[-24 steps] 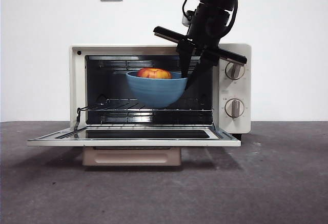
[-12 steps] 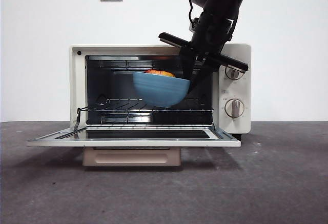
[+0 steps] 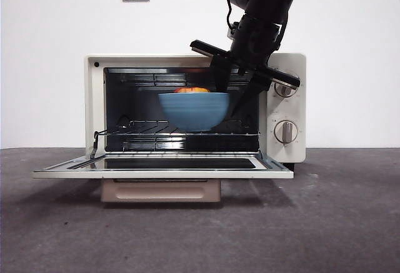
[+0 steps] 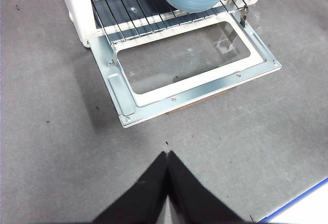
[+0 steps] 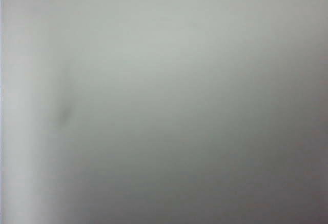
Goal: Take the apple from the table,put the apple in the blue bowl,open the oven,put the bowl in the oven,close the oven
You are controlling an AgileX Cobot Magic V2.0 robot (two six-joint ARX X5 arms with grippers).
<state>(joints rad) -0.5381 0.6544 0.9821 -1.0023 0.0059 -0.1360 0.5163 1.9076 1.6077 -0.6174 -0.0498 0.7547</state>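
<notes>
worktop (image 3: 200,223) lies bare before the open oven (image 3: 195,107). left end effector (image 4: 167,183) waits closed, holding nothing. right end effector (image 3: 232,95) grips the blue bowl (image 3: 194,110) with the apple (image 3: 192,90) just above the rack; its rim hold could slip and tip the bowl.

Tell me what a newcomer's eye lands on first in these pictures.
First, the blue bowl with the apple in it, inside the open oven on the wire rack. Next, the right gripper, reaching down from the top of the front view to the bowl's rim at the side nearer the knobs. The oven door lies folded down flat; the left gripper waits over the table, jaws shut.
</notes>
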